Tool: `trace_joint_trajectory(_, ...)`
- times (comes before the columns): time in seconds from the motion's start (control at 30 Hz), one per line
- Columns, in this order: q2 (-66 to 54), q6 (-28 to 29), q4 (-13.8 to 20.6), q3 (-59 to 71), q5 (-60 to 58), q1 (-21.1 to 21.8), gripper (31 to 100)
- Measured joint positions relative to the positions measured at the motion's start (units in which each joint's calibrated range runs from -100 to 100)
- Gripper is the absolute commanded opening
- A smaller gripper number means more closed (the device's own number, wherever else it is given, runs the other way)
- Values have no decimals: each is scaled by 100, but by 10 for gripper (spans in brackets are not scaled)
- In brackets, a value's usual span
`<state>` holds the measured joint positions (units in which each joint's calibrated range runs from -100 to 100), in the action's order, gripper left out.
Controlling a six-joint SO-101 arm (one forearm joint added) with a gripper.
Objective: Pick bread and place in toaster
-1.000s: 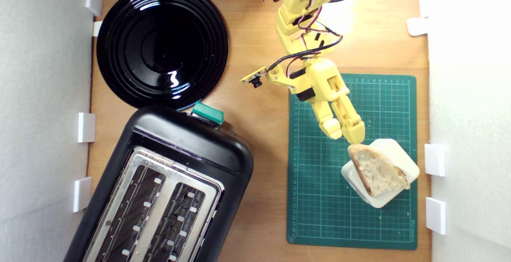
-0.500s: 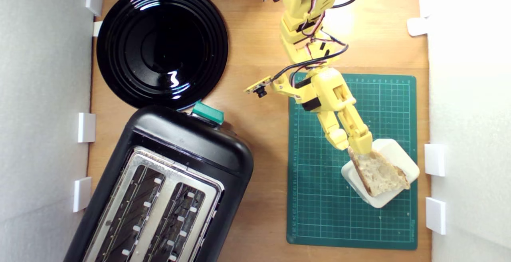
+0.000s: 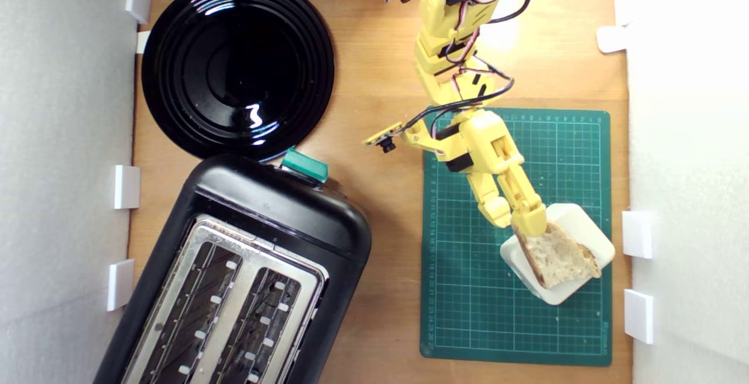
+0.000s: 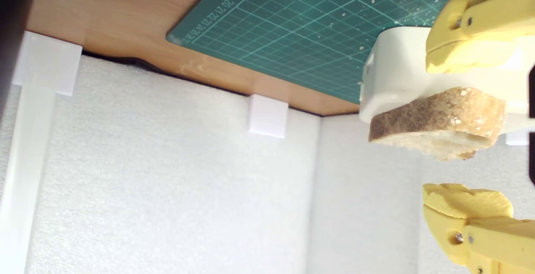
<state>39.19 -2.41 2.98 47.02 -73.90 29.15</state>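
The bread (image 3: 556, 258) is a wedge with pale holey crumb and brown crust. It lies on a cream block (image 3: 585, 226) on the green mat, at the exterior view's right. My yellow gripper (image 3: 518, 224) is open at the slice's pointed end, with one finger over the tip and the other beside it. In the wrist view the bread (image 4: 439, 119) sits between the two fingers of the gripper (image 4: 453, 130), with a gap on each side. The black toaster (image 3: 275, 208), with a silver two-slot top and a teal lever (image 3: 304, 165), stands at the exterior view's lower left.
A glossy black plate (image 3: 237, 65) lies beyond the toaster at the exterior view's upper left. The green cutting mat (image 3: 474, 290) covers the right part of the wooden table. White foam walls with white brackets (image 3: 636, 233) enclose both sides.
The arm has reached further toward the bread. The gripper went from just short of the slice's tip to straddling it. The bread and block have not moved.
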Motion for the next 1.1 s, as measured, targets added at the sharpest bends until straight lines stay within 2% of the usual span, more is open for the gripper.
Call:
trace_joint_trajectory(0.13, 0, -124, 116, 0, 0, 27, 880)
trace_joint_trajectory(0.5, 0, -140, -9, -55, 0, 119, 880)
trace_joint_trajectory(0.67, 202, -145, 80, -287, 0, 119, 877)
trace_joint_trajectory(0.73, 260, -171, 80, -296, 0, 119, 857)
trace_joint_trajectory(0.87, 269, -197, 18, -324, 0, 119, 771)
trace_joint_trajectory(1.1, 269, -197, 71, -324, 0, 119, 697)
